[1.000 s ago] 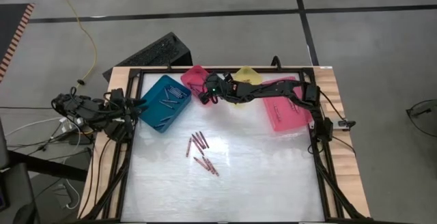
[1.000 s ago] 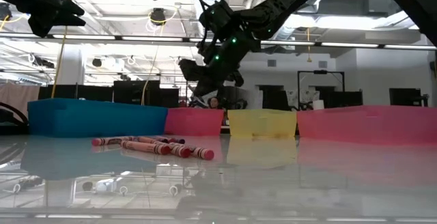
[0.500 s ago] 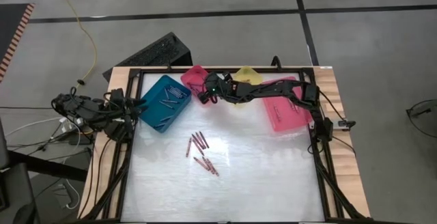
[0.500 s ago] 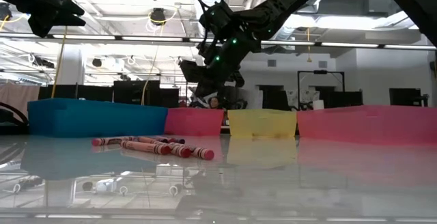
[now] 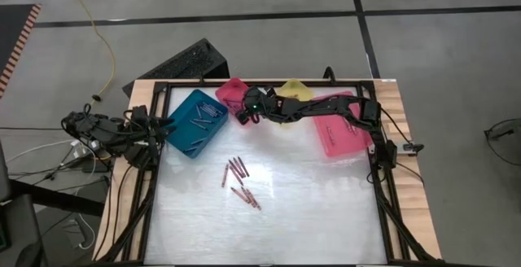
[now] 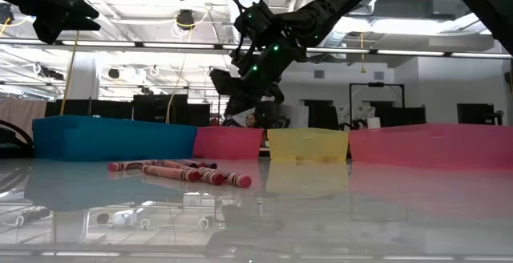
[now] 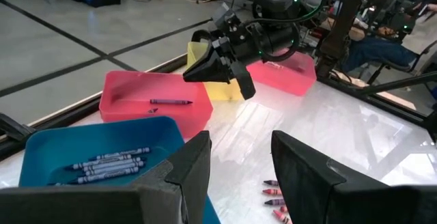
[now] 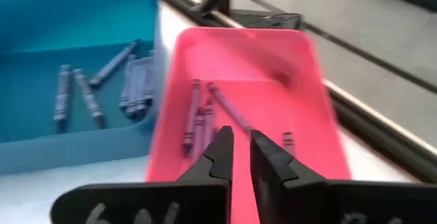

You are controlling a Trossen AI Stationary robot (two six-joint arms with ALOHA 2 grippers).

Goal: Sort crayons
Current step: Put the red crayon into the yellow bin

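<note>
Crayons (image 5: pixel 238 182) on surface: light, stiff, roll easily | pinch mid-length | right gripper (image 8: pixel 239 157) jaws slightly parted, empty, over small pink bin (image 8: pixel 273 67)

I see red crayons (image 5: pixel 238 181) lying loose in a small bunch mid-table. More crayons lie flat in the teal bin (image 5: pixel 195 123) and small pink bin (image 8: pixel 235 108).

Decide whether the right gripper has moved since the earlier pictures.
No. The right gripper hangs over the small pink bin, unmoved against its rim.
</note>
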